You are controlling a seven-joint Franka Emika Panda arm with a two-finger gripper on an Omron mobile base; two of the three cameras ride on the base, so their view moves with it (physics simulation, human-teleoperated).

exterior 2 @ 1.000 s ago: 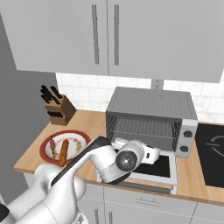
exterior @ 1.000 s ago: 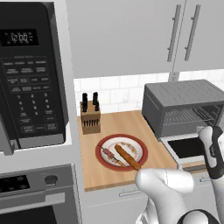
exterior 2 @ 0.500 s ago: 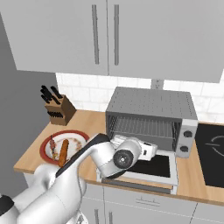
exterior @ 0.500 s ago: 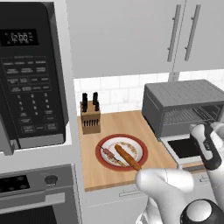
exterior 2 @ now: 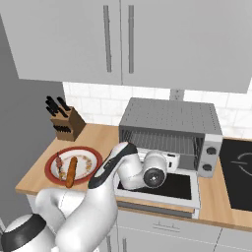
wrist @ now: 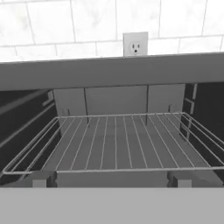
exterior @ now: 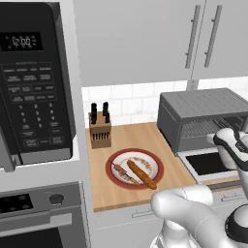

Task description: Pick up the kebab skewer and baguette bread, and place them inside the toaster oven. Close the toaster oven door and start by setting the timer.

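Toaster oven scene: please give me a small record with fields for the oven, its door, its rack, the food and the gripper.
toaster oven: on the counter, right of the plate
toaster oven door: open, folded down flat in front
wire rack: bare
kebab skewer: on the plate, beside the bread
baguette bread: on the plate
gripper: open, in front of the oven opening, holding nothing
knife block: behind the plate, by the wall
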